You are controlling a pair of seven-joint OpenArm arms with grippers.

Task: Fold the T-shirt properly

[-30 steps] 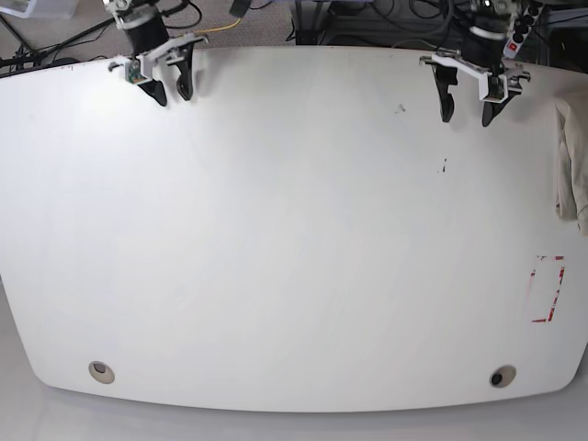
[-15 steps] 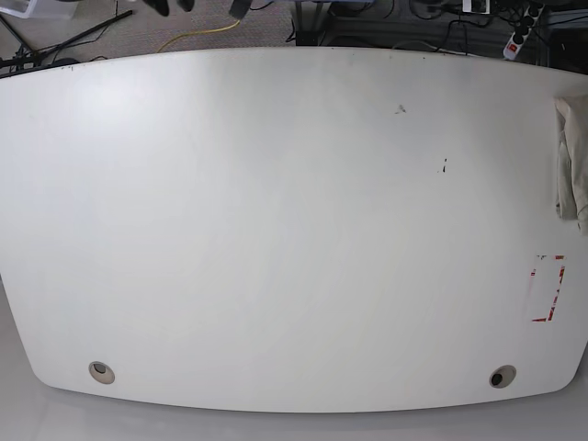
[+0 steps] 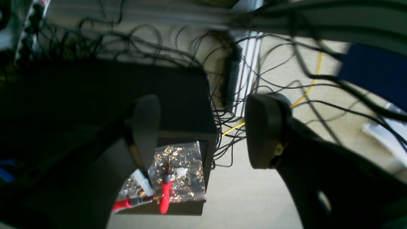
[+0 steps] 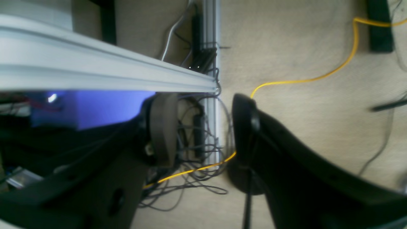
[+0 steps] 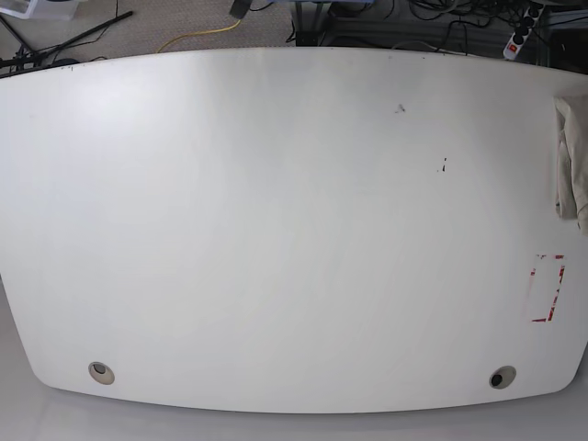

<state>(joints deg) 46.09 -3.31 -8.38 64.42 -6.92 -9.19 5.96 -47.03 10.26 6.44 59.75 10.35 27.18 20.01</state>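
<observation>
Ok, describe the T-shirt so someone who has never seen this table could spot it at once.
Start from the big white table in the base view and go to its right edge. Above the red-and-white tape rectangle there, a crumpled beige T-shirt lies bunched, partly cut off by the picture's edge. It is the only soft, wrinkled thing on the table.

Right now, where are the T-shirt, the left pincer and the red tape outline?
T-shirt [image 5: 570, 170]: base view, on the bunched cloth at the table's right edge.
Left pincer [image 3: 203, 130]: left wrist view, gap midway between its open fingertips.
Red tape outline [image 5: 559, 292]: base view, on its right strip.
</observation>
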